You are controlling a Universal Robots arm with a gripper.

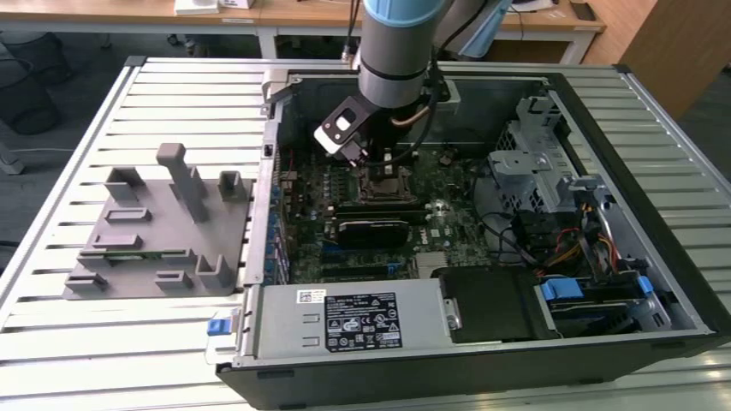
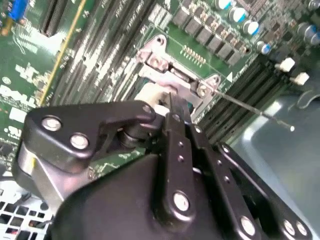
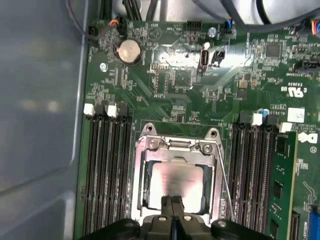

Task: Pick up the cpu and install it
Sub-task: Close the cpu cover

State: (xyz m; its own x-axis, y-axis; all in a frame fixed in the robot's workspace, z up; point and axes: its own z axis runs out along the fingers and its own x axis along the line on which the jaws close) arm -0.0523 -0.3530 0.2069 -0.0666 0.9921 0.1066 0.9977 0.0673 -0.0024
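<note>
Seen in the first wrist view as the cpu (image 3: 176,184): small, flat, square, with a silvery top glaring pale. Lying level inside the metal socket frame (image 3: 140,170) on the green board (image 3: 170,95) (dark slots (image 3: 105,165) alongside), edges parallel to the frame.

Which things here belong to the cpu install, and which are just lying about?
Job: cpu, lying in the socket frame; gripper over it.
Idle: grey fixture, power supply, coin battery, memory slots.

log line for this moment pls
claw: at cpu edge | cpu: within motherboard socket frame | site: open pc case
</note>
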